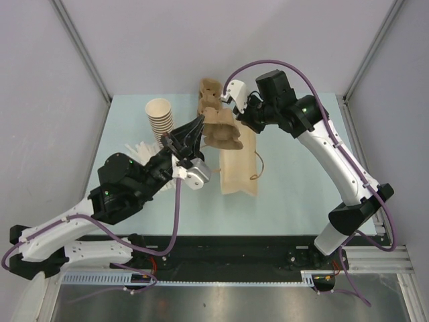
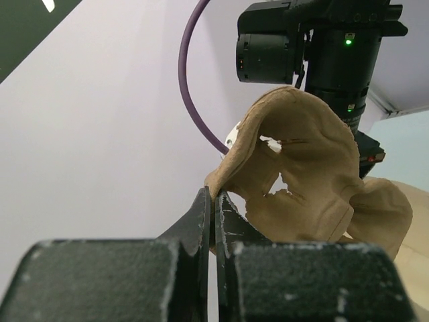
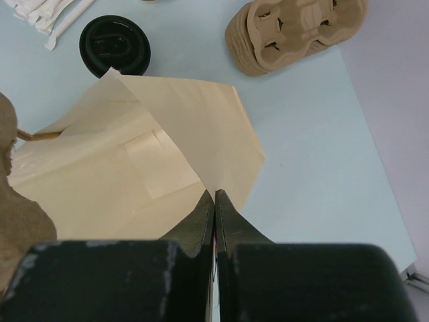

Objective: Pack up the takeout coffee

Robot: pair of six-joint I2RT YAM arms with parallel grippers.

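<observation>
The left gripper (image 2: 213,196) is pinched closed on the thin rim of a moulded brown pulp cup carrier (image 2: 301,168), held aloft. The right gripper (image 3: 214,196) is clamped on the edge of an open cream paper bag (image 3: 134,168). Beyond the bag, on the pale blue table (image 3: 301,147), stands the takeout coffee (image 3: 114,45), seen from above as little more than its round black plastic lid. White wrapped straws (image 3: 40,17) lie near it, and a stack of pulp carriers (image 3: 295,30) sits further off.

The cup probably handles light. Its paper wall would give under a hard squeeze, and the slick lid could pop off, so a hold across the body just below the lid looks safest. That body is hidden beneath the lid, so neither its ribs nor any fill can be judged. In the top view I cannot find the cup; the left arm and carrier probably cover it.
</observation>
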